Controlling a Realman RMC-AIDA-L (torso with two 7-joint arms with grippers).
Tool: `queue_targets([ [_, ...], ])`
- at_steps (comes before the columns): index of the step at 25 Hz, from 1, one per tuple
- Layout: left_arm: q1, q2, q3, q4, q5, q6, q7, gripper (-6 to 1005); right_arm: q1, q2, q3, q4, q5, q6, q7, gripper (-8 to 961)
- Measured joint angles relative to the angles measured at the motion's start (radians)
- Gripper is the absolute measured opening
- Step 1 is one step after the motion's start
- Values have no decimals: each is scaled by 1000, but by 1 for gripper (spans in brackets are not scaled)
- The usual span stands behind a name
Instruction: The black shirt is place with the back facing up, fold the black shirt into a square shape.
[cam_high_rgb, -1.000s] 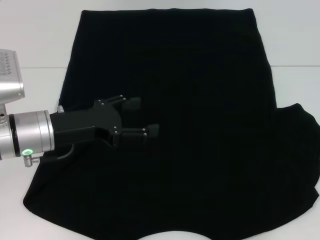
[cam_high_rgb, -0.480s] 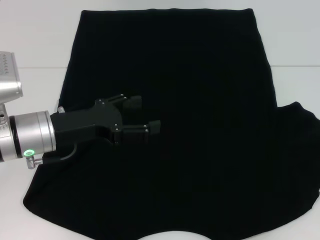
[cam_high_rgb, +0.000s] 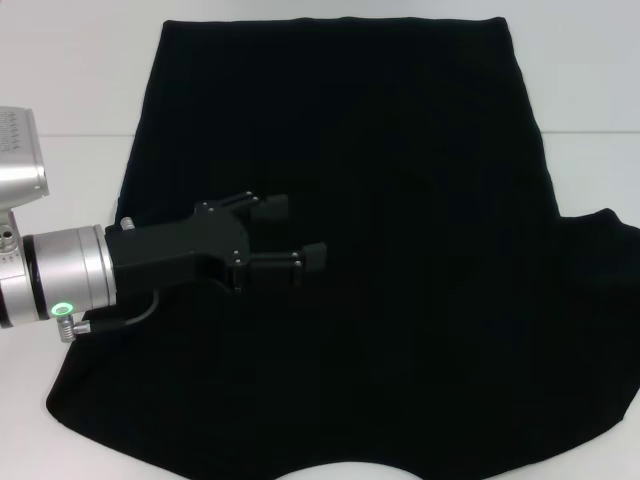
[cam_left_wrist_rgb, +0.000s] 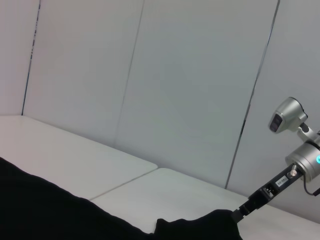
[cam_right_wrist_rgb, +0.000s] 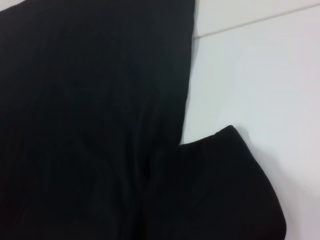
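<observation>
Your left tool (cam_high_rgb: 288, 235) hung over the black shirt (cam_high_rgb: 400, 200), toward the surface's (cam_high_rgb: 70, 90) left edge, fingers spread and holding nothing. The shirt lay flat and spread across the middle of the surface, one sleeve reaching toward the right edge. Had you closed there, you would have pinched only air above the shirt. Your right tool was holding that sleeve.
</observation>
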Motion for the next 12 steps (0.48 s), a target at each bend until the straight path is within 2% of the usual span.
queue_targets([
  [12, 0, -5, 0, -6, 0, 5, -11, 950, -19, -9, 41, 3, 2, 16, -26, 4],
])
